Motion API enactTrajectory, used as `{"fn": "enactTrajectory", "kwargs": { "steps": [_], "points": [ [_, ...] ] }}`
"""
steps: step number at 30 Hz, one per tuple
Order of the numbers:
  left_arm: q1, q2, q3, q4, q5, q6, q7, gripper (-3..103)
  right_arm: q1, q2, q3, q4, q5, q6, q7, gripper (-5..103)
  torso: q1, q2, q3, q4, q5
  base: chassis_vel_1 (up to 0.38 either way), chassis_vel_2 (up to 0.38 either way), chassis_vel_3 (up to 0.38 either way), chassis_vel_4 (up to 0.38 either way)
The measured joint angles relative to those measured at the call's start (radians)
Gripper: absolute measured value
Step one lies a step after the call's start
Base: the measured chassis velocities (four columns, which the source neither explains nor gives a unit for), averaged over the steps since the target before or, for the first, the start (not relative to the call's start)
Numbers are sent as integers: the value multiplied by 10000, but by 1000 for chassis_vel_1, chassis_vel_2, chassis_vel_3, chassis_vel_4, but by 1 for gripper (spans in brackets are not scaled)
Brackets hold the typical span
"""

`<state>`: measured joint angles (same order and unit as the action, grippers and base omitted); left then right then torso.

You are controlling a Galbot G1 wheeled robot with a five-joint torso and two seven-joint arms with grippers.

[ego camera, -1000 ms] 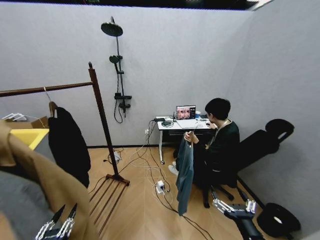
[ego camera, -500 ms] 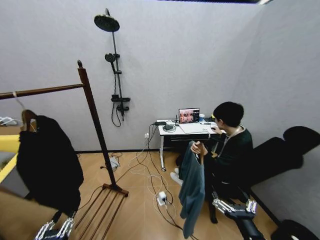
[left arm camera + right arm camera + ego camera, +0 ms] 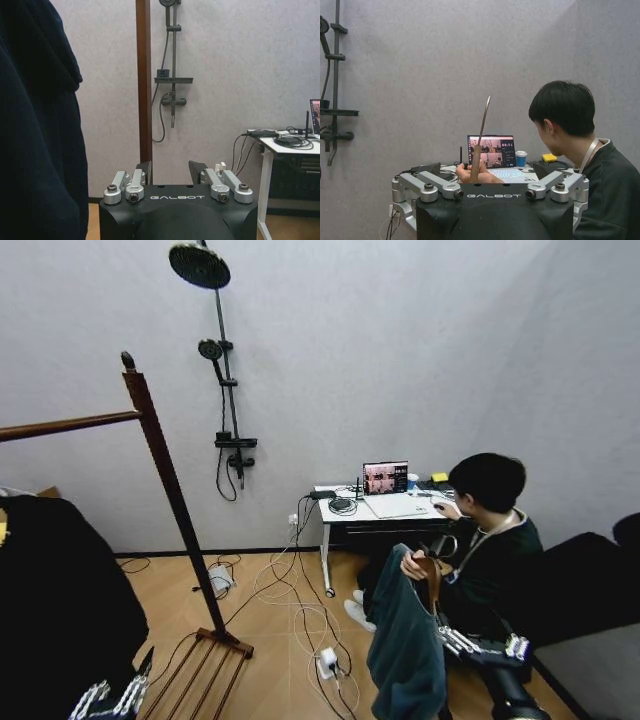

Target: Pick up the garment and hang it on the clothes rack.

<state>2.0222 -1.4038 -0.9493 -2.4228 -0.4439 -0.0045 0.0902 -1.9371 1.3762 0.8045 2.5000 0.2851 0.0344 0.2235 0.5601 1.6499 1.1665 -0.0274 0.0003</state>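
The garment [image 3: 405,640], a dark teal shirt, hangs from a wooden hanger [image 3: 432,582] held up by a seated person's hand [image 3: 415,563] at the lower right. My right gripper [image 3: 478,642] is open just right of it, apart from the fabric. In the right wrist view the hanger's metal hook [image 3: 483,120] and the hand [image 3: 470,174] rise just beyond the gripper body. The clothes rack [image 3: 165,480], dark reddish wood, stands at the left, and its post [image 3: 144,80] is straight ahead of my open left gripper [image 3: 170,172], which sits low at the left [image 3: 128,680].
A black garment [image 3: 60,610] hangs on the rack's bar [image 3: 60,425], close to my left gripper [image 3: 40,125]. A white desk [image 3: 385,510] with a laptop stands against the back wall. Cables and a power strip [image 3: 325,660] lie on the wooden floor. A shower fixture [image 3: 225,390] is on the wall.
The whole picture has spread outward and the scene looks nearer, so the camera has moved. The person with the garment now sits closer to my right gripper. The tan coat has left the view.
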Motion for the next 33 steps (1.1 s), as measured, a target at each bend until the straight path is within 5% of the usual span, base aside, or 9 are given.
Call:
{"fn": "enactTrajectory", "kwargs": {
  "steps": [5,8,17,26,33],
  "points": [
    [0,0,1,0,0,0,4,46,633,-488,132,1,754,-595,472,100,-7,5,-2,-15,-1,23,-64,-46,29],
    [1,-1,0,0,0,0,2,46,1473,-1104,298,1,1704,-1351,1034,100,-2,2,0,5,0,7,-18,-11,4],
    [0,-1,1,0,0,0,2,46,1622,-1217,317,-19,1856,-1463,1108,100,6,-2,2,-9,-3,0,0,0,0],
    [0,0,0,0,0,0,4,46,4609,-3448,-77,-1731,3393,-1991,1344,100,5,-2,3,-2,0,0,0,0,0],
    [1,-1,0,0,0,0,2,46,5015,-3758,-137,-1973,3605,-2070,1375,100,5,-2,2,-8,-1,0,0,0,0]
  ]
}}
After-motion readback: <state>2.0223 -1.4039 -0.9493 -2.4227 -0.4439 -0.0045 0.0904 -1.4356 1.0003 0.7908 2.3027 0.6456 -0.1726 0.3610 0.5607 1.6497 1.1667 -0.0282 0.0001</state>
